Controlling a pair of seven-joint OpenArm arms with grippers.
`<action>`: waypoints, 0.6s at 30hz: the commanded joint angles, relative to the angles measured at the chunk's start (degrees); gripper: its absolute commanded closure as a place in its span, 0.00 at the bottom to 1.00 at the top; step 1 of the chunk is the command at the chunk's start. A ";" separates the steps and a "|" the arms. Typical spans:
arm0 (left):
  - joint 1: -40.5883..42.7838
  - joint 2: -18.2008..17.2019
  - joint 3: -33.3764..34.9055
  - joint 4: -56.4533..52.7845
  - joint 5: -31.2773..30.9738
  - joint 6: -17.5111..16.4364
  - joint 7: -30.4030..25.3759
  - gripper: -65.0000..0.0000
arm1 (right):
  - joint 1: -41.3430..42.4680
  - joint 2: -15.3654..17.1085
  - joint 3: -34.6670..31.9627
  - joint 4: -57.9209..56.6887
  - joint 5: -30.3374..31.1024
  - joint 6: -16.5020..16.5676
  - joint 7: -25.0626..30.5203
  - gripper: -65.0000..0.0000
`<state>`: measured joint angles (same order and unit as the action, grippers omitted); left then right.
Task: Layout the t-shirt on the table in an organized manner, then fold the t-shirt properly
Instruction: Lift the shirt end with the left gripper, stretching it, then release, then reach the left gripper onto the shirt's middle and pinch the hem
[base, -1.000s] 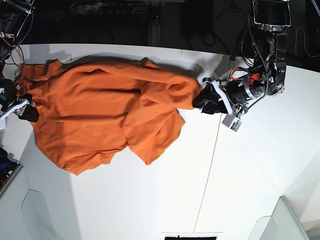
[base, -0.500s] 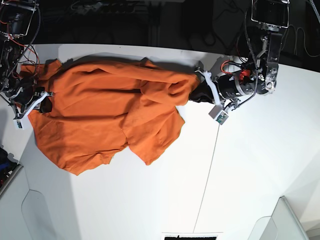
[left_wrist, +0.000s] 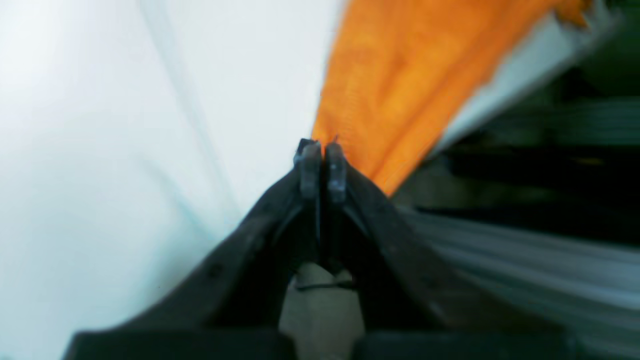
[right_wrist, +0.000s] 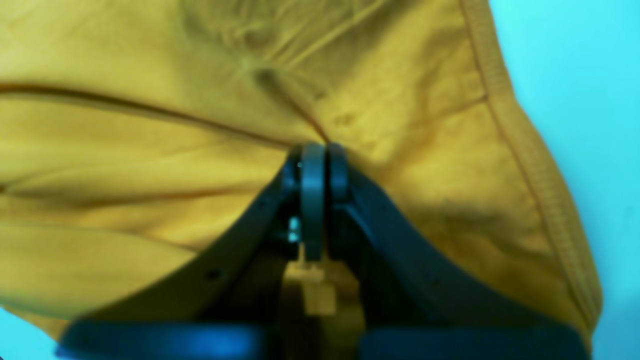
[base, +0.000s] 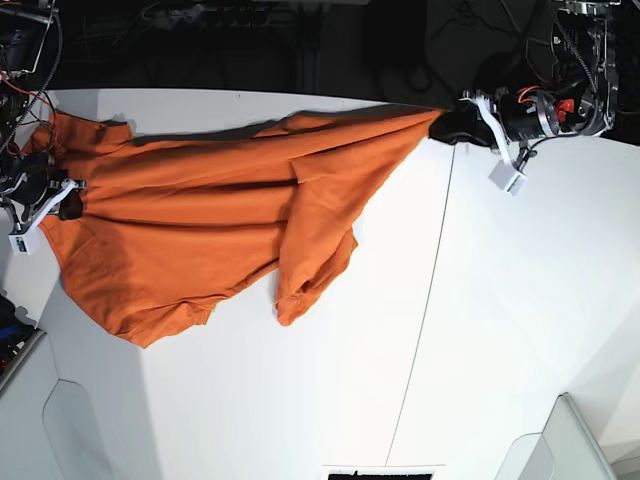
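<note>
Plain bright orange short-sleeved fabric t-shirt (base: 200, 220) spread in rumpled folds across the far-left part of the large smooth white counter (base: 300, 400), drawn taut between both arms. Left claw (left_wrist: 322, 150) pressed together, pinching a stretched corner of the shirt just short of the thin dark seam line (base: 425, 330) (corner raised near the counter's far edge). Right claw (right_wrist: 320, 152) pressed together, pinching bunched cloth near a stitched hem, at the shirt's end farthest from that seam.
</note>
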<state>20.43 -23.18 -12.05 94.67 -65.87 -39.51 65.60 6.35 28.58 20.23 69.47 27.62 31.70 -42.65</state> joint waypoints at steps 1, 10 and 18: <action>1.07 -0.79 -0.39 1.92 -3.19 -0.49 0.20 1.00 | 0.28 1.22 0.44 0.50 0.79 -0.46 -0.44 1.00; 4.79 -0.79 -1.53 10.69 -9.73 -0.49 2.73 0.82 | -0.33 1.22 0.44 0.59 3.06 -0.63 -0.15 1.00; -3.08 -1.46 -6.93 19.19 -2.54 -0.49 -5.33 0.55 | -0.17 1.05 0.44 0.72 4.87 -0.61 0.66 1.00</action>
<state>17.50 -24.05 -18.85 112.92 -66.96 -39.51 61.21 5.43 28.56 20.29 69.52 32.14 31.48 -42.22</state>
